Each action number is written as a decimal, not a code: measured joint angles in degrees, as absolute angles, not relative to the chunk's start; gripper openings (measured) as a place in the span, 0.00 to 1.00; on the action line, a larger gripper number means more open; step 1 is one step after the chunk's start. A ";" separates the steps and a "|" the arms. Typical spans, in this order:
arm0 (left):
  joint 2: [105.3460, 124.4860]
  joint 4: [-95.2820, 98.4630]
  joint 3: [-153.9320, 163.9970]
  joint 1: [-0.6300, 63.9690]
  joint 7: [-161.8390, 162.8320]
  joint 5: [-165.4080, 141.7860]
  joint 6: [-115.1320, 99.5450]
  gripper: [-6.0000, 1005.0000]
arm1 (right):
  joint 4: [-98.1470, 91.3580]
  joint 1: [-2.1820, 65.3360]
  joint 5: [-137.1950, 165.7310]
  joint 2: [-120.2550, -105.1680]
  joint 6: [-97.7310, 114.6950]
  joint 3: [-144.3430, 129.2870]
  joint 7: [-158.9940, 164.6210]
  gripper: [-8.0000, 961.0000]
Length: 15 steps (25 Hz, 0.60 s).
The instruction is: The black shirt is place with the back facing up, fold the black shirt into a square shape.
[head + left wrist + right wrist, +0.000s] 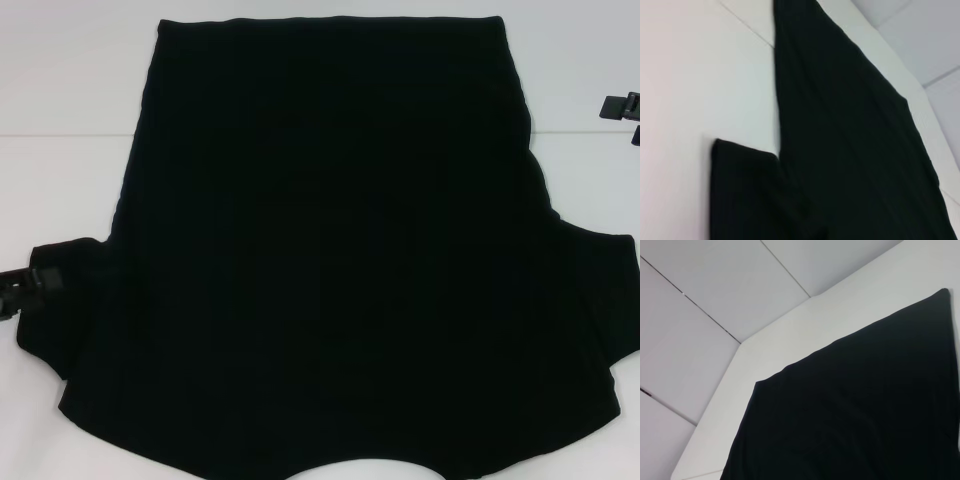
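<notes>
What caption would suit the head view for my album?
Black shirt spread flat on a white table, left gripper at its sleeve.

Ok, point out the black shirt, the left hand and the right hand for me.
black shirt (pixel 330 250), head view, middle of the back.
left hand (pixel 22 282), head view, black tip at the left sleeve.
right hand (pixel 622 105), head view, black part at the picture's edge.

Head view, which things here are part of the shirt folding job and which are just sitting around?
Part of the job:
black shirt, spread flat, blank side up
left gripper, at the shirt's left sleeve
right gripper, off the far right edge

Just there:
white table
</notes>
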State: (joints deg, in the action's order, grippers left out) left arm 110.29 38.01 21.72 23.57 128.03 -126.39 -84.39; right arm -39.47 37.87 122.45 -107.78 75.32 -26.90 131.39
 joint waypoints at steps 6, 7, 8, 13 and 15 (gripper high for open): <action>110.22 38.11 19.88 23.43 131.43 -129.18 -84.24 0.57 | -39.53 37.46 122.45 -107.62 75.01 -26.49 131.53 0.98; 110.21 38.23 19.85 23.42 132.27 -130.07 -84.24 0.55 | -39.61 37.41 122.45 -107.58 75.10 -26.45 131.54 0.98; 110.20 38.25 19.79 23.32 133.20 -130.80 -84.23 0.54 | -39.70 37.34 122.45 -107.57 75.24 -26.43 131.55 0.98; 110.28 38.25 19.66 22.31 137.32 -132.41 -84.22 0.53 | -39.86 37.25 122.45 -107.54 75.36 -26.73 131.58 0.98; 110.43 38.20 19.67 22.12 138.27 -132.87 -84.34 0.53 | -39.87 37.25 122.44 -107.53 75.36 -26.79 131.59 0.98</action>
